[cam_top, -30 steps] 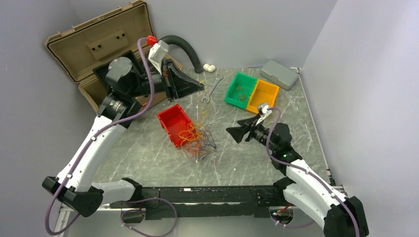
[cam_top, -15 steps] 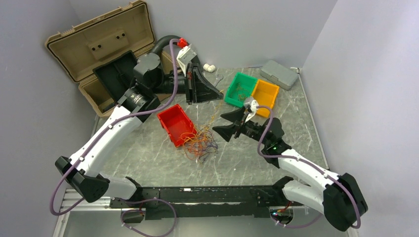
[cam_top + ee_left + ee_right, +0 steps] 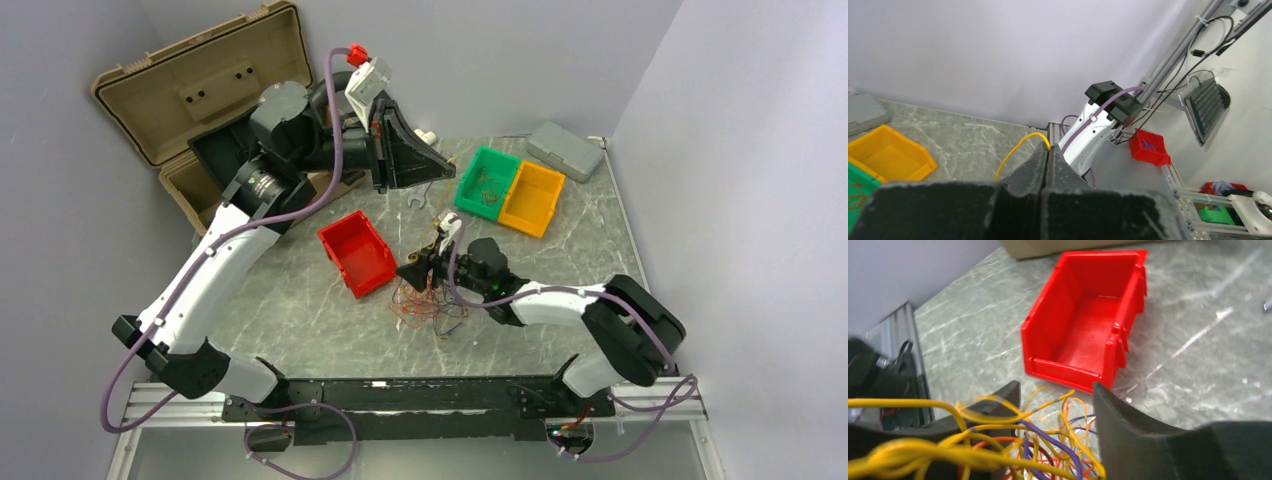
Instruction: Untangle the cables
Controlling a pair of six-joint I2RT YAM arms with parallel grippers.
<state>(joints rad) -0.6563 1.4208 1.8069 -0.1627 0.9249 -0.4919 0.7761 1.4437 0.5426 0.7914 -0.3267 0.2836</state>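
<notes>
The cables [image 3: 425,303] lie in a palm-sized tangle of yellow, orange, red and purple wires on the table, just right of the red bin [image 3: 357,252]. My right gripper [image 3: 418,270] is low over the tangle with its jaws open. In the right wrist view, the wires [image 3: 1048,445] run between and across the fingers of that gripper [image 3: 1055,390]. My left gripper [image 3: 448,167] is raised high at the back. In the left wrist view, this gripper [image 3: 1048,148] is shut on one yellow wire [image 3: 1013,152], which loops out to the left of its tips.
The red bin [image 3: 1088,335] is empty. A green bin [image 3: 485,180] with a few wires and a yellow bin [image 3: 532,195] stand back right, with a grey box [image 3: 565,150] behind them. An open tan toolbox [image 3: 190,90] is back left. A wrench [image 3: 420,203] lies below the left gripper.
My right gripper swung left and came down into the tangle, jaws open. The tangle shifted a little right of the red bin. My left gripper moved right, then rose slightly, still shut.
</notes>
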